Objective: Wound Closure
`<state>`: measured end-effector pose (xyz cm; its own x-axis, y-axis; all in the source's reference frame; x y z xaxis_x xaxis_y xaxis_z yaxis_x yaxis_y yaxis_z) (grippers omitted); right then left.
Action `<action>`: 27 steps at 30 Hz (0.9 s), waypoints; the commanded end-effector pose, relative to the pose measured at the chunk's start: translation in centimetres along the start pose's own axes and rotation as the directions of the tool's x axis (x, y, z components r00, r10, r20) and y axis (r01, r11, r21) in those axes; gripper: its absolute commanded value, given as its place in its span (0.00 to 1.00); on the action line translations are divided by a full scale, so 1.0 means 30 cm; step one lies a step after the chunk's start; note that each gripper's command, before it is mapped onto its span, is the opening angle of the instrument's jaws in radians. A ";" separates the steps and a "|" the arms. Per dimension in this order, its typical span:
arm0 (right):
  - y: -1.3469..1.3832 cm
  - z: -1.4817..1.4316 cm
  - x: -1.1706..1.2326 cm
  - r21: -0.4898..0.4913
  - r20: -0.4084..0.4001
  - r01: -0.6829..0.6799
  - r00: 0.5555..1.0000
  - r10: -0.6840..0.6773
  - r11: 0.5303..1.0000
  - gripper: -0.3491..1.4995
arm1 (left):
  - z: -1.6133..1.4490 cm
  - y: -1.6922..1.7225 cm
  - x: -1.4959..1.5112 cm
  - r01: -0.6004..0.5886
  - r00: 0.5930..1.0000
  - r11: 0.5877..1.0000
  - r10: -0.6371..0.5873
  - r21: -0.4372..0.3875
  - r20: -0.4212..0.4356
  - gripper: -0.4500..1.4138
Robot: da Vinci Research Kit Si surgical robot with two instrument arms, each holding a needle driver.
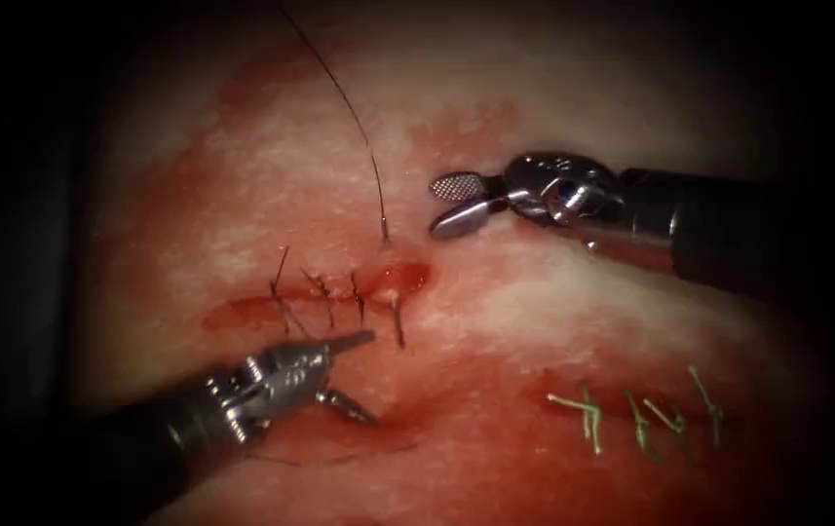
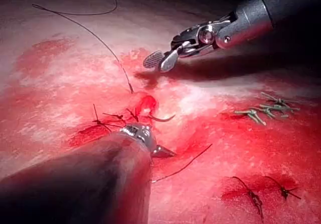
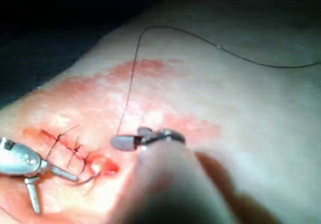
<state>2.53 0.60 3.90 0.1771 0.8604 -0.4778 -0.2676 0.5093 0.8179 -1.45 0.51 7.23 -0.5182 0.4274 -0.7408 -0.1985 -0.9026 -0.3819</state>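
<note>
Step in hand: my read is mid-stitch. The thin curved steel needle (image 1: 398, 326) sits lodged in the pale pink pork-belly tissue (image 1: 553, 302) at the right end of the dark red slit of a cut (image 1: 242, 314), and nobody's holding it.
Needle: part of its curve sticks out on the near side of the cut. The left wrist view (image 2: 161, 118) shows that arc clearest. How much is buried, I can't tell.
Left arm's silver needle driver (image 1: 359, 373): comes in from the tissue's lower left corner. Jaws spread wide, grasping nothing, upper tip just beside the needle.
Right arm's silver needle driver (image 1: 451, 205): parked above the cut's right end, jaws parted, also empty-handed.
Fine black thread (image 1: 363, 136): trails down from the tissue's top edge and goes into the surface just above the cut's right end. It looks slack, and neither tool has it.
Short black stitches (image 1: 324, 290): a few already cross the cut left of the needle.
Glossy red fluid (image 1: 407, 278): pooled right where the needle is.
Pale green stitches (image 1: 636, 414): a separate row toward the lower right corner, well apart.
Next move calls for: I'd guess a clean bite on the exposed curve, then following its arc rather than yanking it straight. The fluid could hide the tip.
Brands/writing: nothing readable anywhere.
</note>
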 end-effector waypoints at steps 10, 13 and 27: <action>0.0022 0.0019 -0.0038 -0.006 -0.021 0.007 1.000 -0.007 1.000 0.75 | 0.008 -0.004 0.006 -0.178 0.967 0.967 0.206 0.180 -0.151 0.52; 0.0031 0.0024 -0.0053 -0.010 -0.023 0.011 1.000 -0.011 1.000 0.75 | 0.009 -0.005 0.007 -0.205 0.952 0.955 0.246 0.215 -0.185 0.50; 0.0023 0.0030 -0.0089 -0.019 -0.033 0.017 0.999 -0.017 1.000 0.74 | 0.011 -0.013 0.005 -0.231 0.931 0.934 0.293 0.274 -0.215 0.31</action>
<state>2.47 0.38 4.08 0.1519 0.8519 -0.5012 -0.2844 0.5233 0.8033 -1.68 0.90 7.43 -0.3645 0.1434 -0.9201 -0.2932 -0.9555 -0.0328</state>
